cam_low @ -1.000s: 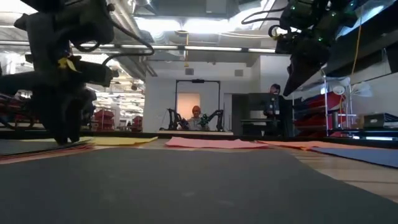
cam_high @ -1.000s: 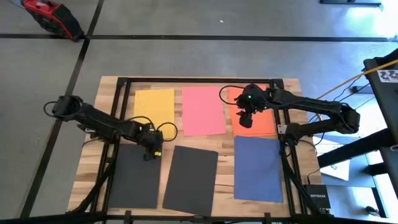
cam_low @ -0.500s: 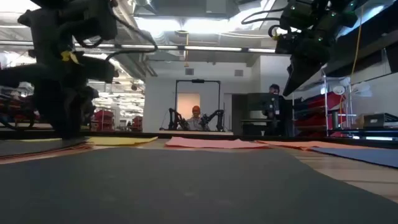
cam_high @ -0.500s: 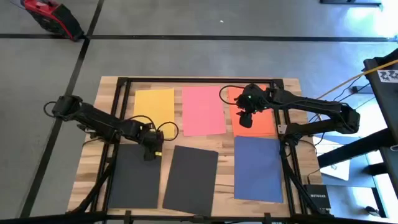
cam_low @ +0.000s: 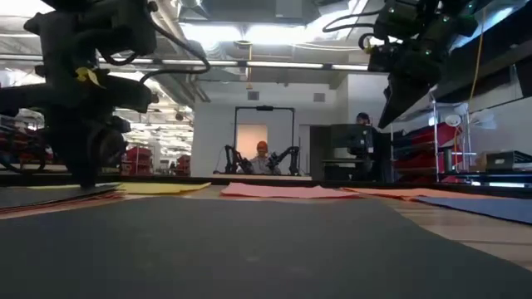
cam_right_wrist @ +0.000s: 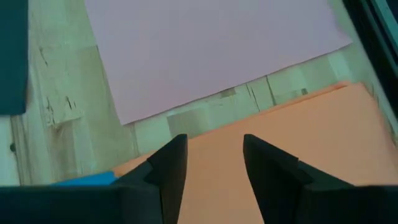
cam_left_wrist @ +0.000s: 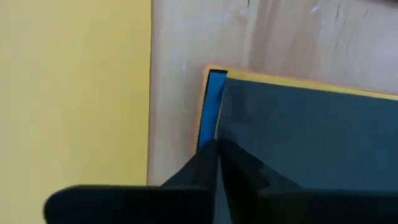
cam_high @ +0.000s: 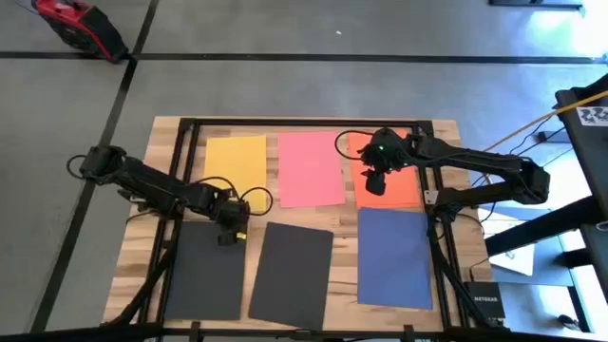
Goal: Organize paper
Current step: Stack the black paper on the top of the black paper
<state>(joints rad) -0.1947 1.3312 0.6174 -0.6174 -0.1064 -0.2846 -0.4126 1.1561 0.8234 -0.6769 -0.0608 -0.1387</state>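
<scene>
Six sheets of paper are laid out on the desk (cam_high: 161, 133): a yellow sheet (cam_high: 236, 161), a pink sheet (cam_high: 311, 169) and an orange sheet (cam_high: 404, 185) along the far edge, two black sheets (cam_high: 204, 271) (cam_high: 291, 275) and a dark blue sheet (cam_high: 393, 258) along the near edge. The left gripper (cam_high: 228, 231) is set with its fingers together at the far corner of the left black sheet, where blue and orange edges show beneath, so a stack is judged to be lying on the desk, not in hand. The right gripper (cam_high: 375, 185) is held over the orange sheet with its fingers apart; a pinch and lift of the top sheet alone is judged to be called for next
</scene>
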